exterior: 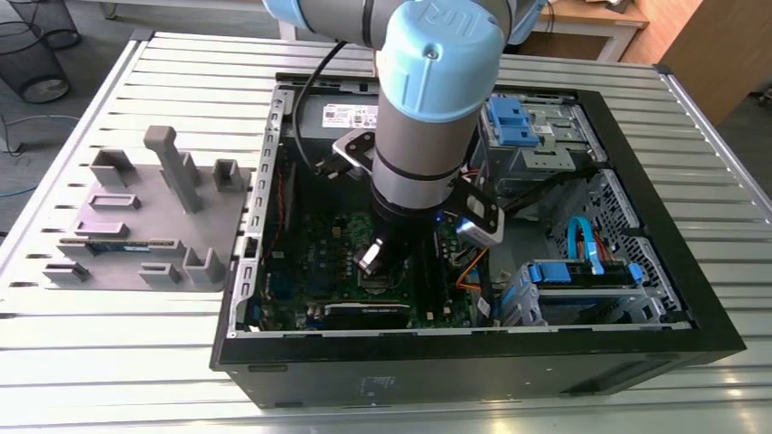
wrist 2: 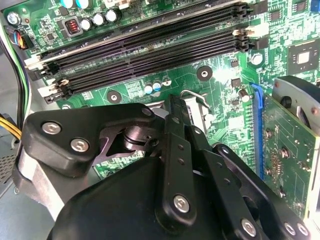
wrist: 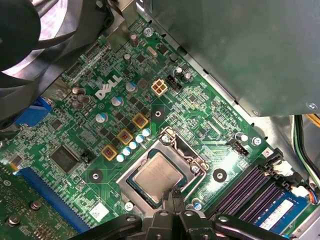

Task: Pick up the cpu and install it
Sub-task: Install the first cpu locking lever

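You see gripper (wrist: 172,195) low over green board (exterior: 316,237), lower centre of exterior view. Jaws pinched together, empty, likely because cpu (wrist: 159,176) lies flat in socket (wrist: 142,158) (just beside tips).

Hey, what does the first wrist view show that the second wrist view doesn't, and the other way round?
First wrist view: the cpu lying in its socket, silver top up, and a black fan. Second wrist view: broad black links of the claw with silver screws. Both: the green board, black memory slots, and the claw's shut tips by the socket.
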Controlling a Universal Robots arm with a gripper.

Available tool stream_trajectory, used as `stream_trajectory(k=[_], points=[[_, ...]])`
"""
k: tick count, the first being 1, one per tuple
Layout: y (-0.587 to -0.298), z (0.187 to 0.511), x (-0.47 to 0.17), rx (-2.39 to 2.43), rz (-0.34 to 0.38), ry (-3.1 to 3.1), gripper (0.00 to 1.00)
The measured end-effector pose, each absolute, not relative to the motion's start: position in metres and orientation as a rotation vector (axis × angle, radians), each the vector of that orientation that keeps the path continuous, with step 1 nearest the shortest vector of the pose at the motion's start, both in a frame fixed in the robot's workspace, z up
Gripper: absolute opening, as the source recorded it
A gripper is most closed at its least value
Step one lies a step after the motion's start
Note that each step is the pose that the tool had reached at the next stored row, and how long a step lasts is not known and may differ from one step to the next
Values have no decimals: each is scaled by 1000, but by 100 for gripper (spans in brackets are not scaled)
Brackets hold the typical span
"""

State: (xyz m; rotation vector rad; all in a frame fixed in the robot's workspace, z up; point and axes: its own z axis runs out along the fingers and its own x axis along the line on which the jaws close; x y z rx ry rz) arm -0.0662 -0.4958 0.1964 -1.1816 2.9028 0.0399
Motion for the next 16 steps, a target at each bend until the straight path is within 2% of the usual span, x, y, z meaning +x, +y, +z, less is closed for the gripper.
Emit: stream_trajectory(k=[16], points=[[-496, 190, -64, -1182, 40, 2903, 11]])
